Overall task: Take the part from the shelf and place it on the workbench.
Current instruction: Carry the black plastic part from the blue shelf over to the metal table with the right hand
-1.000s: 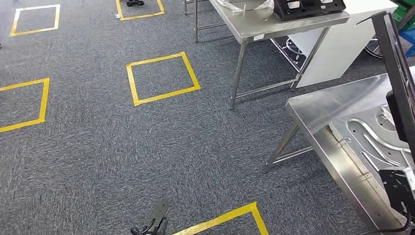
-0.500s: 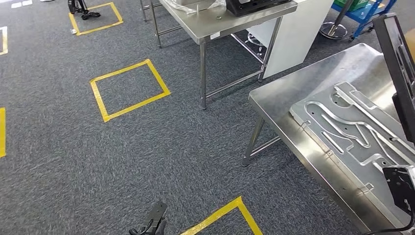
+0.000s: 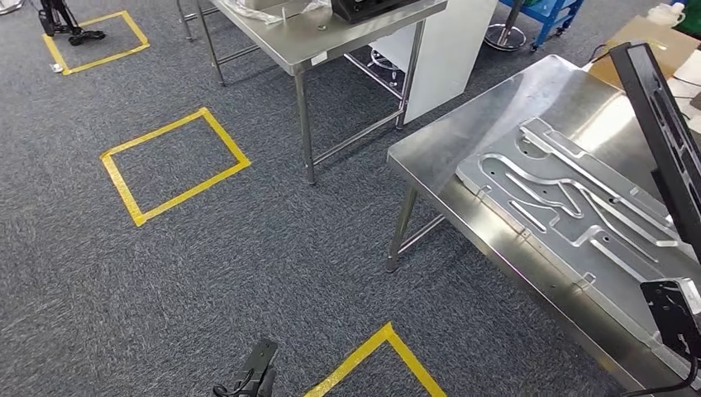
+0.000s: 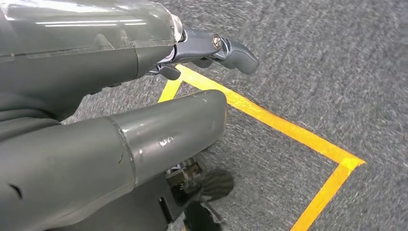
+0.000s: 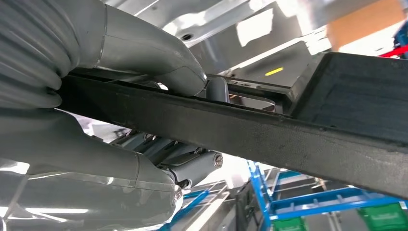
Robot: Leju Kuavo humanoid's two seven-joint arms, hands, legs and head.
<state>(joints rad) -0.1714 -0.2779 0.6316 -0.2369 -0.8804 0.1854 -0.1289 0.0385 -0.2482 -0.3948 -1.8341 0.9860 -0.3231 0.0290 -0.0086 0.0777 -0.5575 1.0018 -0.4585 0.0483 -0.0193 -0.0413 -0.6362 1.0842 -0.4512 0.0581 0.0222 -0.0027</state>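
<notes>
Steel workbench [image 3: 463, 141] on grey taped carpet [image 3: 207, 248]

Head view looks steeply down at carpet, workbench [image 3: 496, 141] at 3 o'clock. Left wrist view sits close above the yellow tape [image 4: 284, 127] both share. Right wrist view looks close along the part [image 5: 269, 139].

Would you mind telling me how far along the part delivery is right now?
Pickup looks done: the right hand grips the black part, its thumb over the edge. The part hangs above the workbench, beside the metal plate, not yet set down. The left hand hangs over the carpet, holding nothing. Placing remains.
</notes>
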